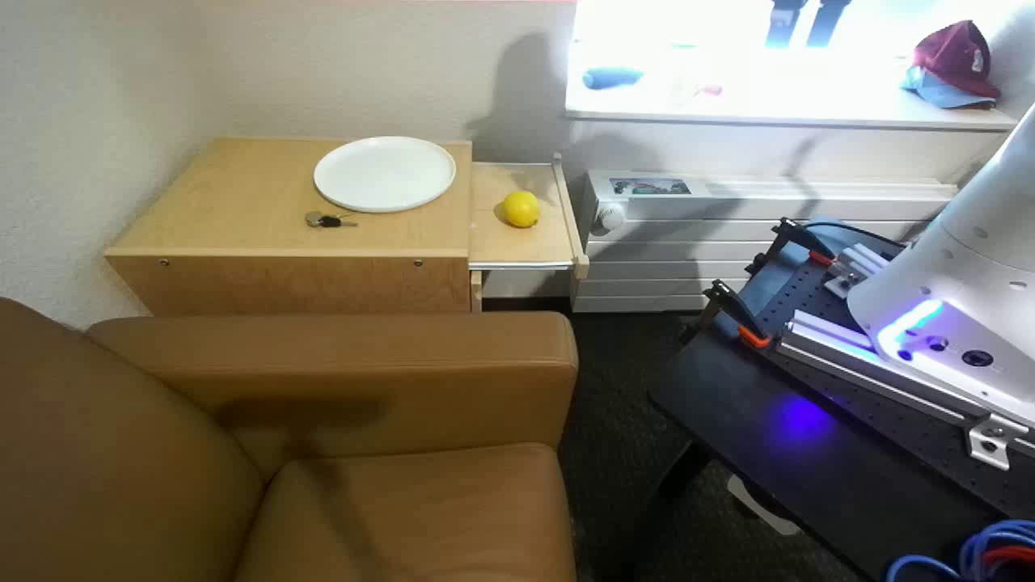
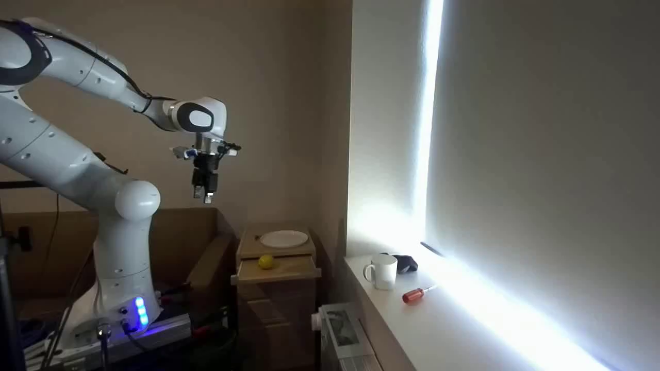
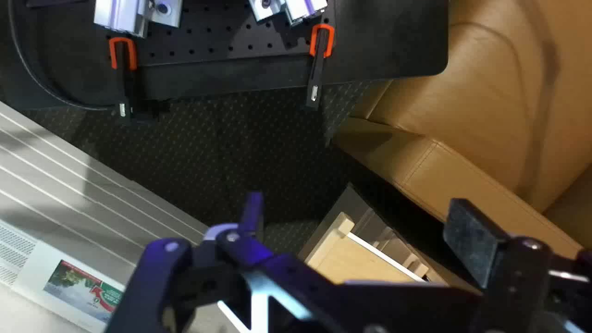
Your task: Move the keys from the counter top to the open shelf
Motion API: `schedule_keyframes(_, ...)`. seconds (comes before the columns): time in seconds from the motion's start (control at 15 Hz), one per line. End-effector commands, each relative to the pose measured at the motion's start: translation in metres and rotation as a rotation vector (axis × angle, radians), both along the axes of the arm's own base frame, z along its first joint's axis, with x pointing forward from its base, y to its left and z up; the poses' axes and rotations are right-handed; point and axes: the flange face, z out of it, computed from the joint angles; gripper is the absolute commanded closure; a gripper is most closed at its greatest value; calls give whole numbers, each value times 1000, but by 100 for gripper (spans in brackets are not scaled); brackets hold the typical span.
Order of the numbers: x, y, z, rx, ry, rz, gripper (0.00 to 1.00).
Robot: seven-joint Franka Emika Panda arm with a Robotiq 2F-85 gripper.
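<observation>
From where I stand, the claw [image 2: 203,195] hangs high, well apart from the keys [image 1: 327,220]; its fingers [image 3: 471,245] are spread wide, nothing between them. Nearest hazard: the pulled-out open shelf [image 1: 517,246]. The yellow ball [image 1: 521,208] sits near its middle, so keys set down carelessly could strike it and start it rolling.

Farther on, in an exterior view, the keys lie on the worktop [image 1: 234,194], between seven and eight o'clock from the white plate [image 1: 385,174] and just beside its rim; contact cannot be confirmed. Being thin, they would probably be missed by a descent stopped too high; one carried too low would likely press the fingertips into the worktop. Spread fingers may also catch the plate rim and shift the plate, if lowered without regard to orientation.

Containers: nearest me, a white mug [image 2: 383,272] on the windowsill [image 2: 438,330], contents hidden; then the open shelf, at three o'clock from the keys, carrying the yellow ball.
</observation>
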Motion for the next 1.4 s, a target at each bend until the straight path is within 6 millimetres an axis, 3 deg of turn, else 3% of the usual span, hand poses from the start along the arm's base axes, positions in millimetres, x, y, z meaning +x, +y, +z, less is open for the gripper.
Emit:
schedule_keyframes(0.0, 0, 0, 0, 0, 1, 0, 0)
schedule_keyframes(0.4, 0, 0, 0, 0, 1, 0, 0)
schedule_keyframes(0.47, 5, 11, -36, -17, 62, 1, 0)
schedule_keyframes(0.53, 2, 29, -55, -32, 90, 19, 0)
schedule_keyframes(0.73, -11, 97, -80, 23, 186, 110, 0)
schedule_keyframes(0.87, -15, 147, -95, 46, 199, 72, 0)
schedule_keyframes(1.07, -8, 216, -106, 94, 139, -100, 0)
schedule_keyframes(1.2, -3, 264, -105, 122, 135, -121, 0)
schedule_keyframes(1.27, -17, 226, -99, 86, 98, -85, 0)
schedule_keyframes(1.33, -15, 245, -99, 97, 102, -96, 0)
